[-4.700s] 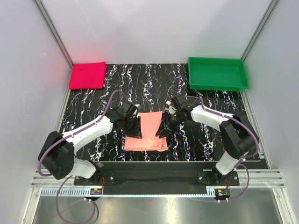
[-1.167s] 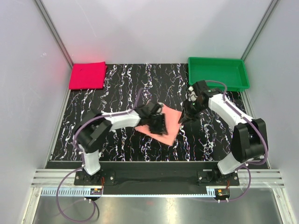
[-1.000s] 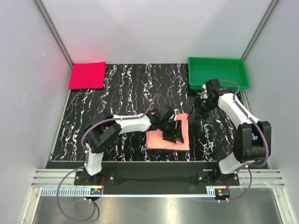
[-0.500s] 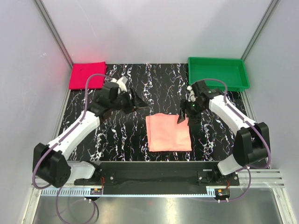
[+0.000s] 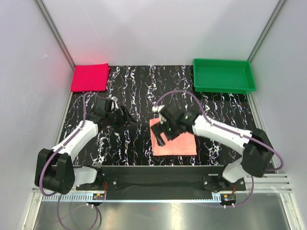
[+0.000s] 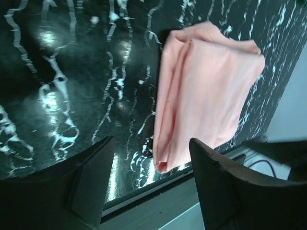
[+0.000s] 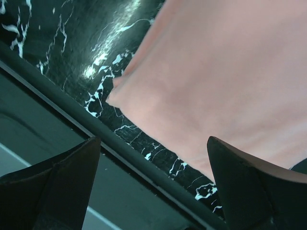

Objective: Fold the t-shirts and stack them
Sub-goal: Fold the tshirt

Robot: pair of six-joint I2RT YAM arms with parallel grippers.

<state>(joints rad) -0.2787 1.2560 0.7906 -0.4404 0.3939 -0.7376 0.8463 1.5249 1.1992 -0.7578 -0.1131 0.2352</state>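
A salmon t-shirt [image 5: 178, 142], folded into a rectangle, lies flat near the table's front edge. My right gripper [image 5: 162, 133] hovers over its left part, jaws wide open and empty. In the right wrist view the salmon t-shirt [image 7: 216, 76] fills the upper right of the frame. My left gripper [image 5: 128, 120] stands open to the left of the shirt, apart from it. The left wrist view shows the salmon t-shirt [image 6: 206, 81] beyond my left gripper [image 6: 151, 191], with nothing between the fingers. A red folded t-shirt [image 5: 89, 77] lies at the back left corner.
A green tray [image 5: 223, 86] stands at the back right. The table's front rail [image 7: 96, 129] runs close to the shirt's front edge. White walls close in the left, back and right sides.
The left arm has let go of the salmon shirt and drawn back to the left. The right arm has swung from near the tray to over the shirt, its jaws opening wide.
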